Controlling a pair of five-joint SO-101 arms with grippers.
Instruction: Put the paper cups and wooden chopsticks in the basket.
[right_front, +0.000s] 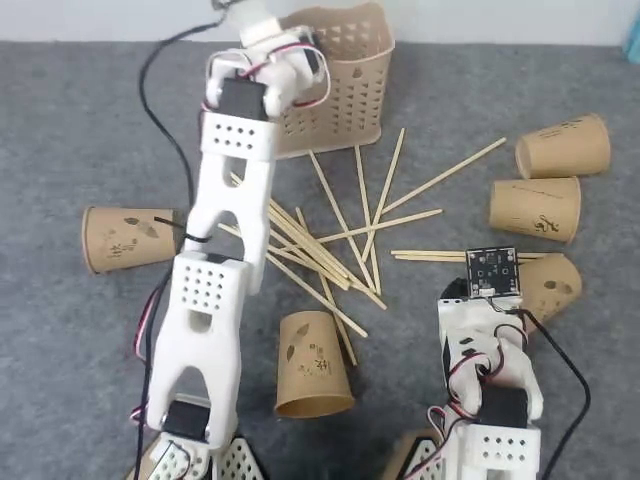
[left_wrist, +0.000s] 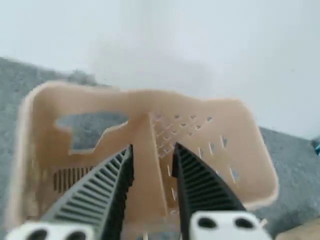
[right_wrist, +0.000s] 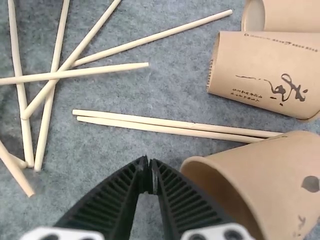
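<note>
My left gripper hangs over the tan slotted basket, part open and empty. In the high view the left arm stretches to the basket at the table's far side. Several chopsticks lie scattered mid-table. Paper cups lie on their sides: one at the left, one in the middle, three at the right. My right gripper is shut and empty, low over the mat beside a cup, just short of a chopstick pair.
The grey mat has free room at the far left and near right. The right arm stands at the front right. Two more cups lie beyond the chopstick pair. Cables run along both arms.
</note>
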